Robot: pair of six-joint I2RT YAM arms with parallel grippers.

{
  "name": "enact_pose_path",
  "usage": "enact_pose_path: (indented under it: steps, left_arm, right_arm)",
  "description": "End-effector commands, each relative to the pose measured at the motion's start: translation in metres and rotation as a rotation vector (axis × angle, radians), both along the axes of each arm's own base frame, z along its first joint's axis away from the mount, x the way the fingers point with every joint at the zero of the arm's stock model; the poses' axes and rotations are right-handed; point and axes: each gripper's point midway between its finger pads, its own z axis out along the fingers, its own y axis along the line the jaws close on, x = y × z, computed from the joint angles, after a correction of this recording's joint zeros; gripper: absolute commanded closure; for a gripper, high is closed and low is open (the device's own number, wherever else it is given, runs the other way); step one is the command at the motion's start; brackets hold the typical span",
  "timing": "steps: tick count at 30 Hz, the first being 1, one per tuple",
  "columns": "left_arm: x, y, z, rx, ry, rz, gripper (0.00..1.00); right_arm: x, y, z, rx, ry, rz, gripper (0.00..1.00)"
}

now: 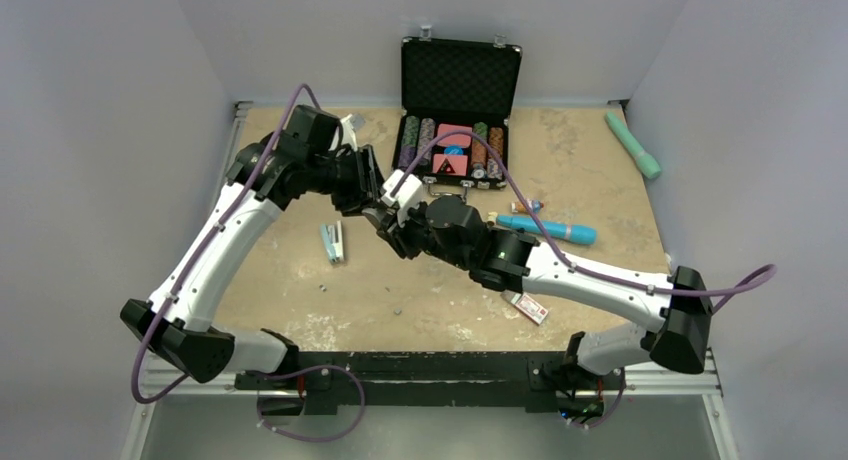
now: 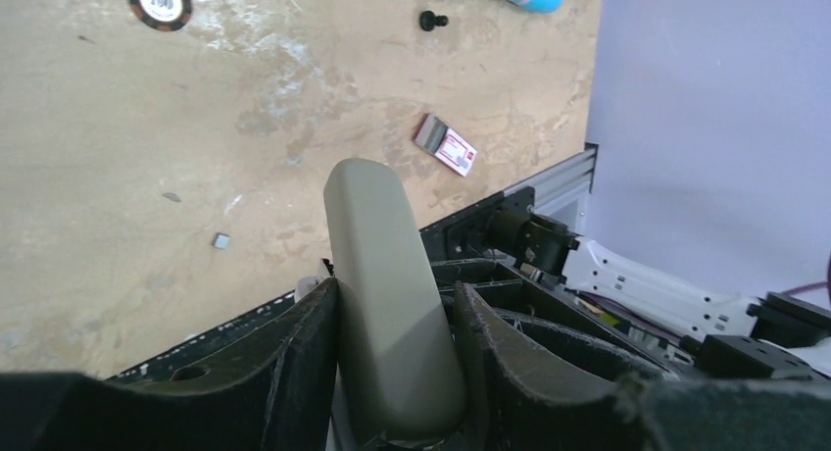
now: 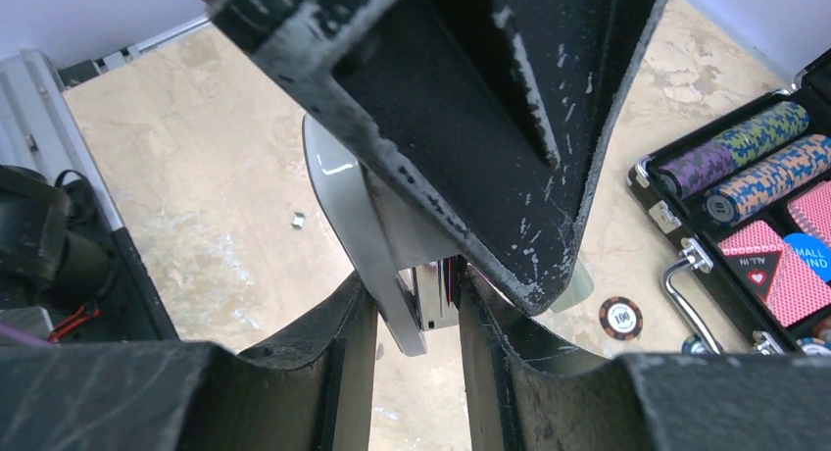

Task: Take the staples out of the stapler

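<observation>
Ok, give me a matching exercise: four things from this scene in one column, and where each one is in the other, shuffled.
Things:
1. stapler
2. poker chip case
3. green tool
4. red and white packet

Places:
A. far right corner of the table
B. near edge, right of centre
C. on the table, left of centre
D. far edge, middle, lid open

Pairs: 1-C, 2-D, 3-A, 4-B

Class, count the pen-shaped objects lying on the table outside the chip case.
2. The green pen-shaped object lies near the far right edge; the blue pen-shaped object lies just in front of the open chip case. Others may be hidden from view.
</observation>
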Motion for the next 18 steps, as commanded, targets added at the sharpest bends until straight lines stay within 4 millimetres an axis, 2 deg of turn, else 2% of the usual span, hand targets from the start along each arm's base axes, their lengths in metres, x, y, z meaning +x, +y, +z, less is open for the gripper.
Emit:
enact_pose_path:
  steps: [1,3,7,10,11,14,16,17,18]
  left_arm:
    - [-0.074,0.005,-0.002,-0.004,0.227,-0.178,0.87]
    - [-0.077,0.011,-0.009,0.034,0.235,-0.176,1.0]
    - [-0.075,0.025,-0.025,0.127,0.244,-0.143,1.0]
    - [-0.06,0.033,-0.033,0.191,0.204,-0.059,1.0]
    - [-0.055,0.034,-0.034,0.201,0.195,-0.029,1.0]
    - [-0.037,0.03,-0.032,0.179,0.164,0.029,1.0]
    - [-0.025,0.029,-0.034,0.185,0.144,0.06,1.0]
    - [-0.019,0.03,-0.037,0.197,0.143,0.08,1.0]
    - [-0.013,0.032,-0.042,0.214,0.145,0.099,1.0]
  right_arm:
    - [0.055,-0.007,0.051,0.101,-0.178,-0.208,1.0]
    - [0.055,-0.006,0.049,0.096,-0.176,-0.201,1.0]
    - [0.058,-0.007,0.048,0.134,-0.12,-0.255,1.0]
    - [0.06,-0.007,0.044,0.127,-0.068,-0.29,0.99]
    - [0.06,-0.006,0.043,0.121,-0.051,-0.295,0.92]
    - [0.058,-0.011,0.039,0.112,-0.014,-0.318,0.51]
    - [0.056,-0.014,0.038,0.117,-0.003,-0.321,0.15]
    - [0.055,-0.016,0.038,0.119,0.003,-0.323,0.04]
    - [0.054,-0.018,0.036,0.118,0.016,-0.329,0.02]
